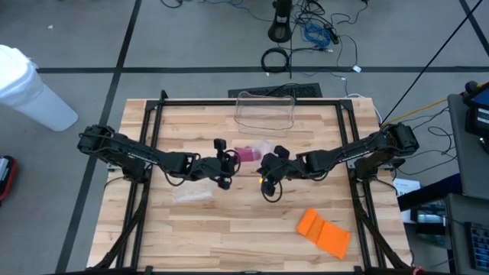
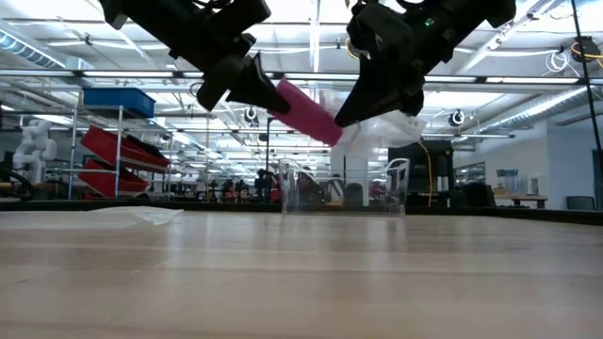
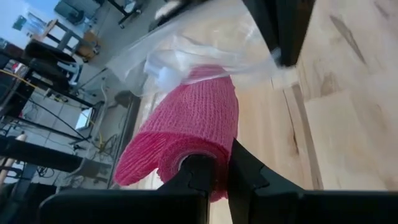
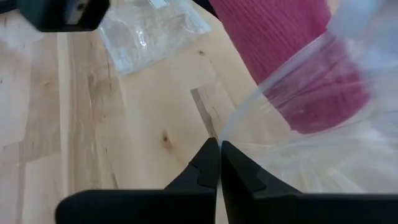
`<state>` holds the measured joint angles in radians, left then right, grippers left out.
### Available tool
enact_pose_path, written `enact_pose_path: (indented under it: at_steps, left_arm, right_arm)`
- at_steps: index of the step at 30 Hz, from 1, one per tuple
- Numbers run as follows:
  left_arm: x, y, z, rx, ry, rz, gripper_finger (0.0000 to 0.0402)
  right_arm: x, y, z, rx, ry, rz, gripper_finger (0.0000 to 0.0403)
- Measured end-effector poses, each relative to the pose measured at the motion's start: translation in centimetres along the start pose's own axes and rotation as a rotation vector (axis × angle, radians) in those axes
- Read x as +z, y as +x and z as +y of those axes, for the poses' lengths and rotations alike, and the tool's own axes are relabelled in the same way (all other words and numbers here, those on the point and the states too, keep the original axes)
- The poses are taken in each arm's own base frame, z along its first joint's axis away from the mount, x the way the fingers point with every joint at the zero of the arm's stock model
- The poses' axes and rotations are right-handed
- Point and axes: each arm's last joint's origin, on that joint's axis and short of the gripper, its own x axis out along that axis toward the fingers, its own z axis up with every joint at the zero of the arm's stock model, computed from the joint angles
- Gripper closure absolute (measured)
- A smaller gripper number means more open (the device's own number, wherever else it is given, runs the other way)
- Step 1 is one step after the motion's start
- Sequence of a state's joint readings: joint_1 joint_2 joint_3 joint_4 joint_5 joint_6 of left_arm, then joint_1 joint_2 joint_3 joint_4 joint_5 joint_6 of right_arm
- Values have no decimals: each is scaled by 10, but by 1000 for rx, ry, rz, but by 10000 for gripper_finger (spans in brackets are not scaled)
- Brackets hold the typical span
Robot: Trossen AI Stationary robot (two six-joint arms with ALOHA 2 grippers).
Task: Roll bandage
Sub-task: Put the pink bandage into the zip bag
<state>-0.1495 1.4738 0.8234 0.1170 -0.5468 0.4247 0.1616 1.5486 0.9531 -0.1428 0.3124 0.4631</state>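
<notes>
A pink bandage roll (image 2: pixel 306 111) is held in the air above the table's middle, its far end still inside a clear plastic wrapper (image 2: pixel 388 127). It also shows in the high view (image 1: pixel 246 155) and in the left wrist view (image 3: pixel 196 124). My left gripper (image 1: pixel 224 166) is shut on the roll's bare end. My right gripper (image 1: pixel 267 174) is shut on the wrapper (image 4: pixel 323 143), with the roll (image 4: pixel 292 56) showing through it. My left gripper pinches the roll's bare end (image 3: pixel 186 163) between its two fingers, coming at it from the table's left and lying along the roll. The roll is lifted clear of the table and slants down toward my right gripper. My right gripper pinches an edge of the clear wrapper (image 4: pixel 239 134) between its two fingertips, coming from the table's right. The wrapper is lifted clear and drawn out from the fingertips up to the roll's covered end (image 4: pixel 323 93).
An empty clear wrapper (image 1: pixel 191 191) lies on the table near my left arm. A clear plastic box (image 1: pixel 265 111) stands at the table's far edge. An orange bandage strip (image 1: pixel 323 231) lies near the front right.
</notes>
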Motion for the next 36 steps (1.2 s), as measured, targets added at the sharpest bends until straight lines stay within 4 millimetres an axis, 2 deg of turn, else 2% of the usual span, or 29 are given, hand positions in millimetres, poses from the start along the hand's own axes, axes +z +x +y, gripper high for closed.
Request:
enact_pose_path:
  at_steps: [10,14,25,31,36]
  left_arm:
    - [11,-4,-2,11,-163,-87,374]
    - [13,-4,-3,-35,-253,-121,374]
    - [18,-5,-2,-90,-457,-182,374]
    - [22,-6,-1,-132,-599,-220,374]
    - [19,-8,-3,-185,-698,-330,375]
  right_arm:
    - [-3,0,-1,-13,64,25,403]
    - [-5,-1,-2,-63,76,30,403]
    - [-11,-8,13,-123,99,-46,403]
    - [-9,-23,19,-174,97,-126,403]
    - [-8,-39,24,-211,94,-199,403]
